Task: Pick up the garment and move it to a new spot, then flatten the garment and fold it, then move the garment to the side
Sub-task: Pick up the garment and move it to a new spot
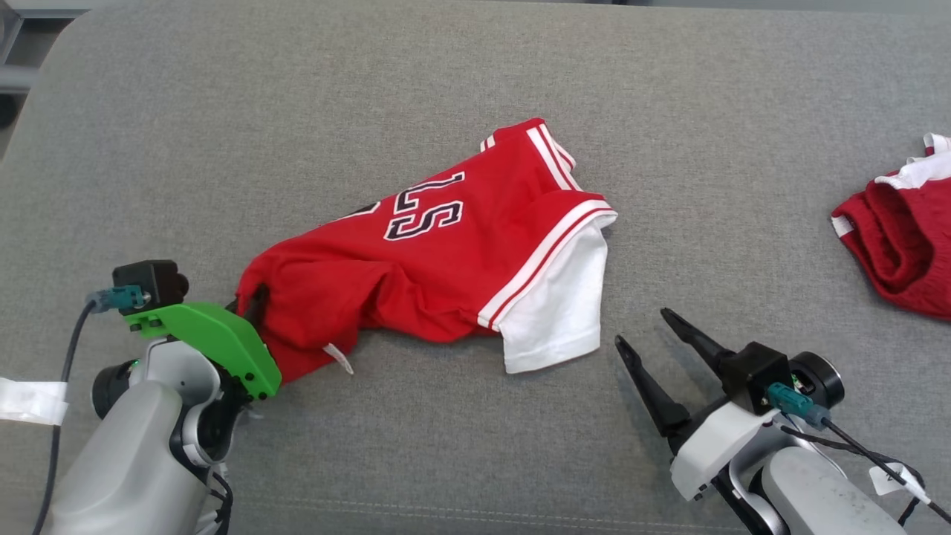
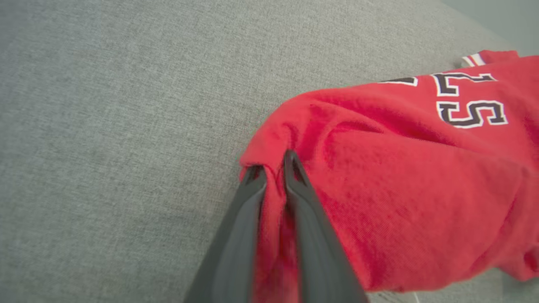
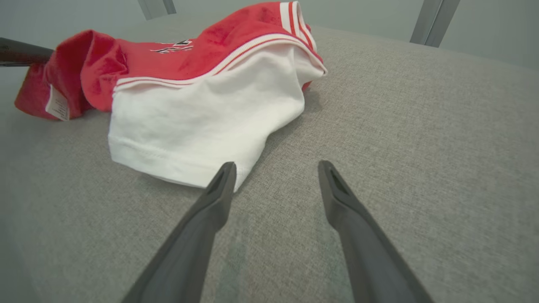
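The garment (image 1: 446,260) is a small red jersey with black-and-white lettering, striped trim and white sleeves, lying crumpled in the middle of the grey cushion (image 1: 223,134). My left gripper (image 1: 252,299) is at the garment's left end, shut on a fold of red fabric; the left wrist view shows the cloth (image 2: 400,176) pinched between the two dark fingers (image 2: 273,166). Off to the right, my right gripper (image 1: 643,327) stands open just beside the white sleeve. In the right wrist view its fingers (image 3: 276,166) rest above bare cushion, the left one close to the sleeve hem (image 3: 202,122).
A second, dark red garment (image 1: 899,238) with white trim lies bunched at the cushion's right edge. The cushion's seam runs along the front (image 1: 475,509). Bare grey fabric stretches behind and in front of the jersey. Metal posts (image 3: 433,21) rise beyond the far edge.
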